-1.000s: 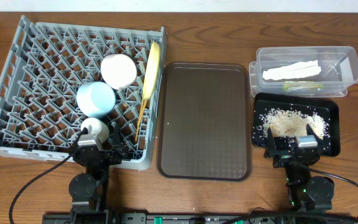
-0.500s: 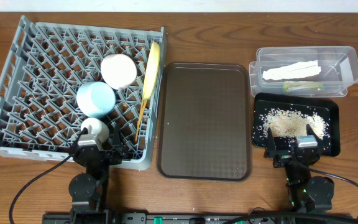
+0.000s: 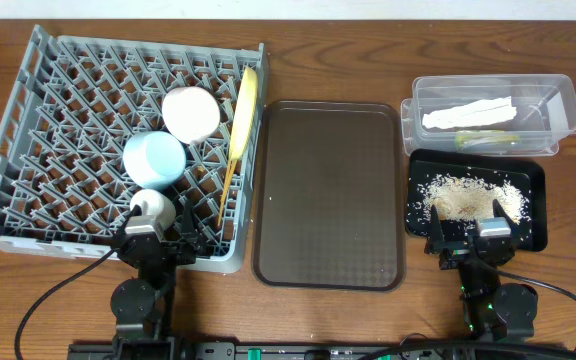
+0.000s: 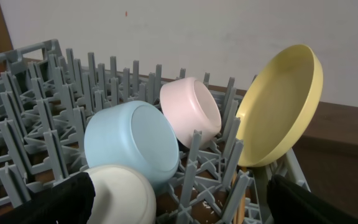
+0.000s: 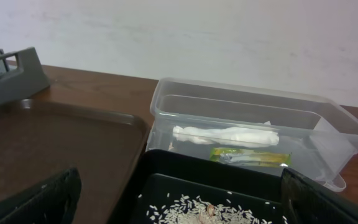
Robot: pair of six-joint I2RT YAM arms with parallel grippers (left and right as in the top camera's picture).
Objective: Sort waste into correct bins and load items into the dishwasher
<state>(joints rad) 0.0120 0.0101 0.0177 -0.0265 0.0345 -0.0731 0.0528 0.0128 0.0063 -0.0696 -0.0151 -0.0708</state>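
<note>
Both gape wide, empty. Beyond the left pincer (image 3: 158, 238): small off-white cup (image 3: 153, 207), light blue bowl (image 3: 154, 158), pale pink bowl (image 3: 190, 112) and round yellow plate (image 3: 244, 110) in the grey plastic rack (image 3: 78, 90). Beyond the right pincer (image 3: 471, 232): beige rice crumbs (image 3: 463, 192) in a shallow black tray (image 3: 534, 205), then white napkin (image 3: 465, 113) and green-and-orange wrapper (image 3: 486, 138) in a clear tub (image 3: 566, 110).

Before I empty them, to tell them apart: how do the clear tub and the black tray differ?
The clear tub is transparent and deeper; the black tray is opaque and shallow. The tub holds a white napkin and a green wrapper; the tray holds rice crumbs. The tub sits behind the tray. Both are rectangular.
</note>
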